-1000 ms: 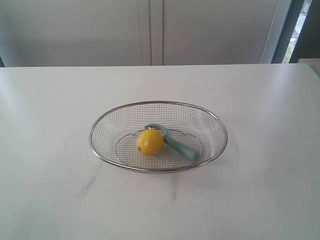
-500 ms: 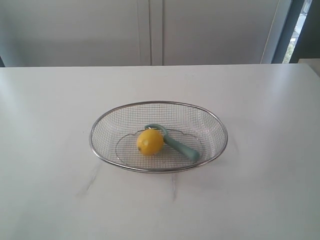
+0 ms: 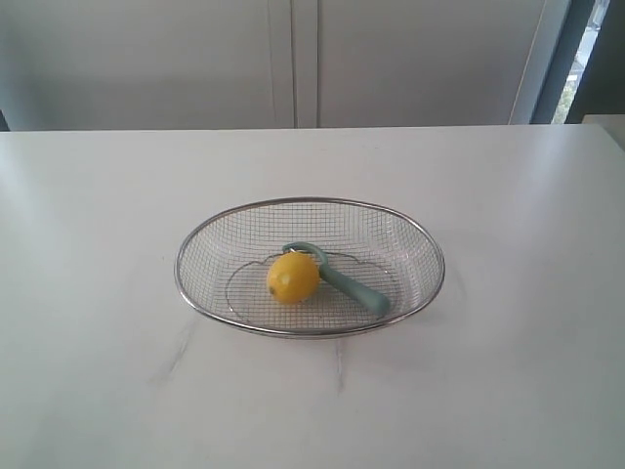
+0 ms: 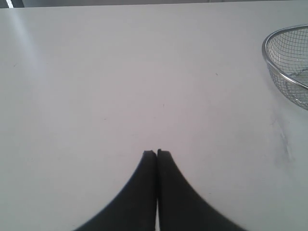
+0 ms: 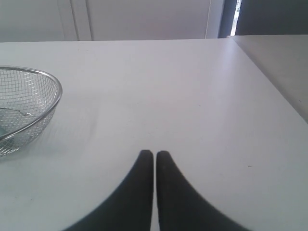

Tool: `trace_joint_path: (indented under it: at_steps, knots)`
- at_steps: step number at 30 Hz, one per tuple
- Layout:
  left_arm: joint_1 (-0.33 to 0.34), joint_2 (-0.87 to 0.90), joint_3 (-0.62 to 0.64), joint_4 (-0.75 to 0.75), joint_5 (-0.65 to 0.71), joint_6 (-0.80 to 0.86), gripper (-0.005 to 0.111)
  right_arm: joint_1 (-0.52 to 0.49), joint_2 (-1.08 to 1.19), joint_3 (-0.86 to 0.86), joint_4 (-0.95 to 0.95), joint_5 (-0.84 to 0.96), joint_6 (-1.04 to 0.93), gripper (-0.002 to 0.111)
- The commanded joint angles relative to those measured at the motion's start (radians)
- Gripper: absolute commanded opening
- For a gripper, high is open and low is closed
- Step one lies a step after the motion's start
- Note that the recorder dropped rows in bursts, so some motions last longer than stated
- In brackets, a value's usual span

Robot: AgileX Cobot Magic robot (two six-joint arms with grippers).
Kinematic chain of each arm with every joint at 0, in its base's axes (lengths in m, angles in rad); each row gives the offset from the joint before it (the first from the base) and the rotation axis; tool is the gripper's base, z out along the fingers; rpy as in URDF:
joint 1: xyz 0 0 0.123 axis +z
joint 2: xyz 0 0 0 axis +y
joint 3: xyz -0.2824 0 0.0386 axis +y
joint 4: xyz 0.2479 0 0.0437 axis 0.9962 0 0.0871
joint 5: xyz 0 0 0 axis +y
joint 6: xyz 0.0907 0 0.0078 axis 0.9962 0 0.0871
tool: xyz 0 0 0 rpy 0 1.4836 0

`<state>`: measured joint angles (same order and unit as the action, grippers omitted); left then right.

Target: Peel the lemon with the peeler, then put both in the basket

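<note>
The lemon (image 3: 293, 277) lies inside the basket (image 3: 311, 199), near its middle, and it touches the head of the peeler (image 3: 347, 283), whose handle points toward the right side of the basket. Over the last second nothing has moved: lemon, peeler and basket are in the same places. I judge that the placing step is finished and the arms are parked. The lemon's skin looks smooth and fully yellow; whether any strip was peeled, I cannot tell. Over the white table (image 3: 98, 195), the left gripper (image 4: 157, 153) and the right gripper (image 5: 154, 153) are both clenched on nothing, well apart from the basket.
</note>
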<state>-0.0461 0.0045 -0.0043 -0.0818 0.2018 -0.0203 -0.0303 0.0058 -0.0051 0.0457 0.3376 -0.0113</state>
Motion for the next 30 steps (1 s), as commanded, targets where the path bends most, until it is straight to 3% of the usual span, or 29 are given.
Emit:
trace_joint_path:
  at_steps: [1,12,30]
  knots:
    - [0.003,-0.004,0.004,0.001,0.001,-0.002,0.0,0.001,-0.006,0.005,-0.023,-0.004,0.027,0.003]
    - [0.003,-0.004,0.004,0.001,0.001,-0.002,0.0,0.052,-0.006,0.005,-0.019,-0.017,0.027,0.003]
    - [0.003,-0.004,0.004,0.001,0.001,-0.002,0.0,0.05,-0.006,0.005,-0.019,0.001,0.027,0.003]
